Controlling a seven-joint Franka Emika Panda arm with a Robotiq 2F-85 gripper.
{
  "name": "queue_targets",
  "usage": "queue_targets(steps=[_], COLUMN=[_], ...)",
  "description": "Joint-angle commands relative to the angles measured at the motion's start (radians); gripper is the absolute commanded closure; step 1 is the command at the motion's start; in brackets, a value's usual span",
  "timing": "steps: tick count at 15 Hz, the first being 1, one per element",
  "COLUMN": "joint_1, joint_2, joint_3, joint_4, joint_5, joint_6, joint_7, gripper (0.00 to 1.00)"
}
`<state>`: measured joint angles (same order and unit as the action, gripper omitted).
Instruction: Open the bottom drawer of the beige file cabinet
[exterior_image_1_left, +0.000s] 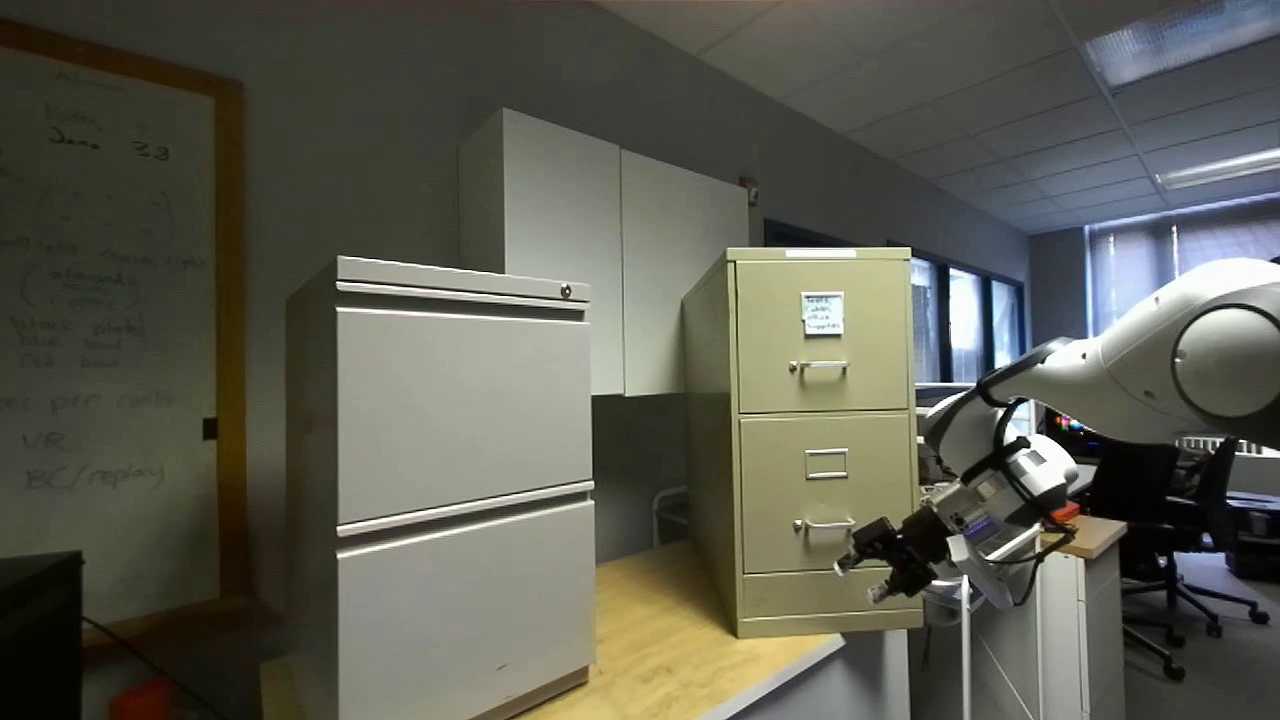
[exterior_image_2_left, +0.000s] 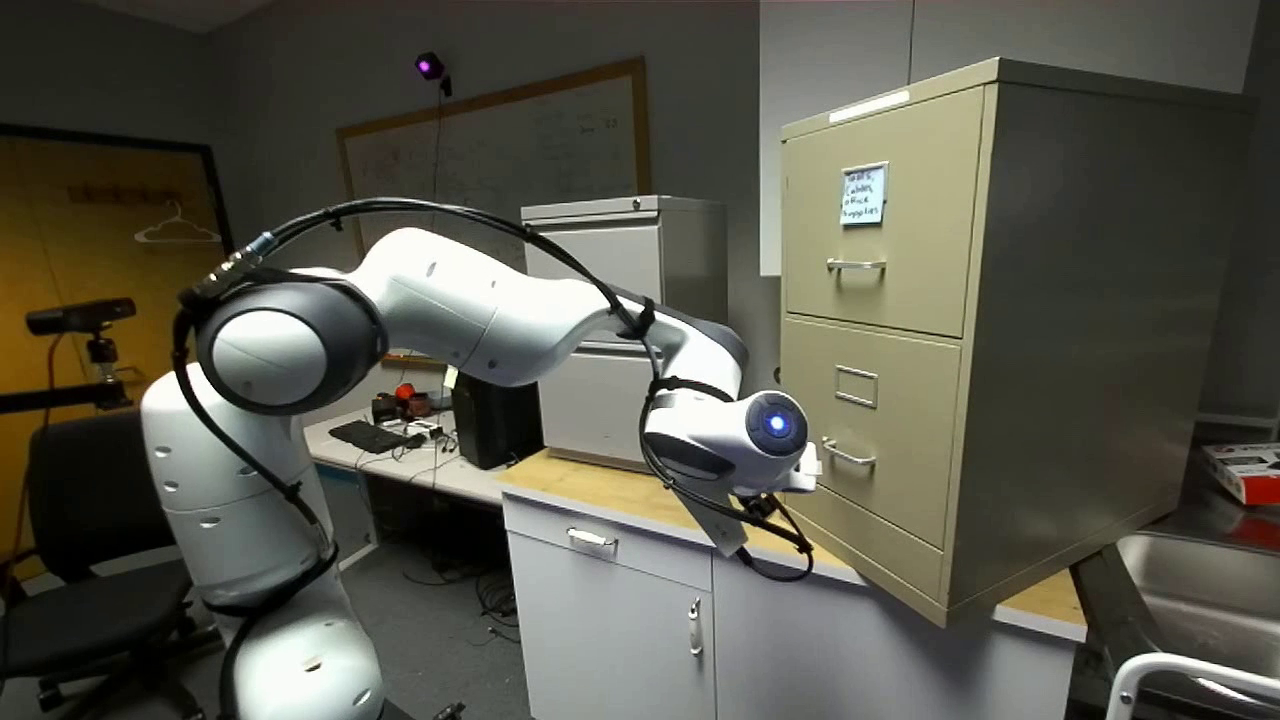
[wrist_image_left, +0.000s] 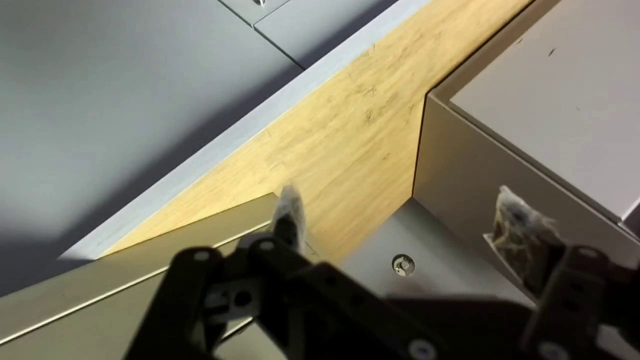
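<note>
The beige file cabinet (exterior_image_1_left: 708, 440) (exterior_image_2_left: 1100, 300) shows in both exterior views. Its bottom drawer (exterior_image_1_left: 775, 490) (exterior_image_2_left: 915, 425) is shut, its front flush with the cabinet. It has a label holder (exterior_image_1_left: 826, 464) and a small silver handle (exterior_image_1_left: 828, 525) (exterior_image_2_left: 848, 453). My gripper (exterior_image_1_left: 859, 580) is in front of the drawer's lower right part, below and right of the handle in that view. In the wrist view the gripper (wrist_image_left: 400, 205) is open and empty, its fingers wide apart. The cabinet's lower edge (wrist_image_left: 95, 295) is at lower left there, partly behind a finger. The handle is not clearly visible there.
A pale grey cabinet (exterior_image_1_left: 465, 410) (exterior_image_2_left: 600, 405) stands on the same wooden counter (exterior_image_1_left: 650, 610) (wrist_image_left: 350, 130), beside the beige one. A sink (exterior_image_2_left: 1200, 590) and a red and white box (exterior_image_2_left: 1245, 470) are beyond the beige cabinet. A white-topped desk (exterior_image_2_left: 345, 435) stands behind the arm.
</note>
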<state>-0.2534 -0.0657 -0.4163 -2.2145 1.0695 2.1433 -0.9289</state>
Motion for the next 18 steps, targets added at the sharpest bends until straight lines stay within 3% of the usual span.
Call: queue_targets(steps=[1,4,11,18], joint_1=[-0.063,-0.105,-0.087,-0.112], joint_2=[0.066,0.086,0.068,0.127], joint_3=[-0.004,-0.004,0.038,0.042], joint_4=[0.075,0.094,0.040,0.134], joint_5=[0.060,0.083,0.031,0.070], joint_6=[-0.085,-0.124,-0.076,-0.111], joint_7=[-0.018,-0.012,0.008,0.047], gripper=[0.00,0.00,0.00,0.00])
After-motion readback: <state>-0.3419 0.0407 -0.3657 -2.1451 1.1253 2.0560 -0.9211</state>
